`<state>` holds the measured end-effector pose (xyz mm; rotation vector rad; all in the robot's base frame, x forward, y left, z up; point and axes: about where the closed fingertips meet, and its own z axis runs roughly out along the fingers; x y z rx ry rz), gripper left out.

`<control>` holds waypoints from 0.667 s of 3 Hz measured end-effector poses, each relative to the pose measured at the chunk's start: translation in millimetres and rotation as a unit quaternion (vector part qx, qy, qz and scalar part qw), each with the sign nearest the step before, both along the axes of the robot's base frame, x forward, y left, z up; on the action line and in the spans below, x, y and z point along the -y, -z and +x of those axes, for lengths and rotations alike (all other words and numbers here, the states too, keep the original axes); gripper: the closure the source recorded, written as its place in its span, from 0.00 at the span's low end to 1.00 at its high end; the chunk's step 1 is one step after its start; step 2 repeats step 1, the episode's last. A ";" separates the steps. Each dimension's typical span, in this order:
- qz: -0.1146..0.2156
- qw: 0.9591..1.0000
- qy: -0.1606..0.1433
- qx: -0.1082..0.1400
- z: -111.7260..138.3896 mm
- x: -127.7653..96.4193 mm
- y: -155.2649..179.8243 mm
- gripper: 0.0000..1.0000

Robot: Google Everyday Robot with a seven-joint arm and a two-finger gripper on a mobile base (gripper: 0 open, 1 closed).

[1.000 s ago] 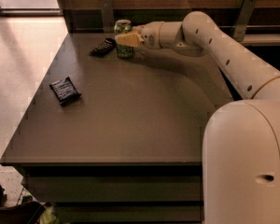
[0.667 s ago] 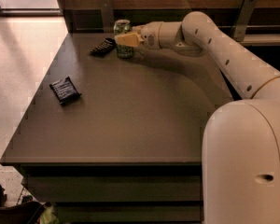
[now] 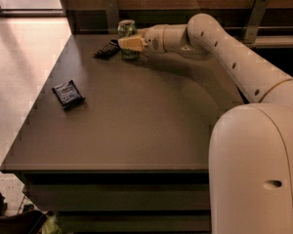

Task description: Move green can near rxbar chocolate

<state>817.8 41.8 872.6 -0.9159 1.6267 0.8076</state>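
The green can (image 3: 127,32) stands upright at the far edge of the dark table (image 3: 136,126), with its silver top showing. The rxbar chocolate (image 3: 107,49), a slim flat black wrapper, lies just left of the can. My gripper (image 3: 130,44) reaches in from the right and sits around the can's middle, its pale yellow fingers (image 3: 133,43) across the can's front. The can's middle is hidden behind the fingers.
A wider dark packet with a greyish-blue label (image 3: 68,94) lies on the table's left side. A wooden wall with metal brackets (image 3: 112,13) runs behind the table. My white arm (image 3: 234,57) and base (image 3: 256,169) fill the right side.
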 end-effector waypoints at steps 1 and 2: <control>0.000 1.000 -0.002 -0.001 -0.3 -3.5 1.0 0.00; 0.000 1.000 -0.002 -0.001 -0.3 -3.5 1.0 0.00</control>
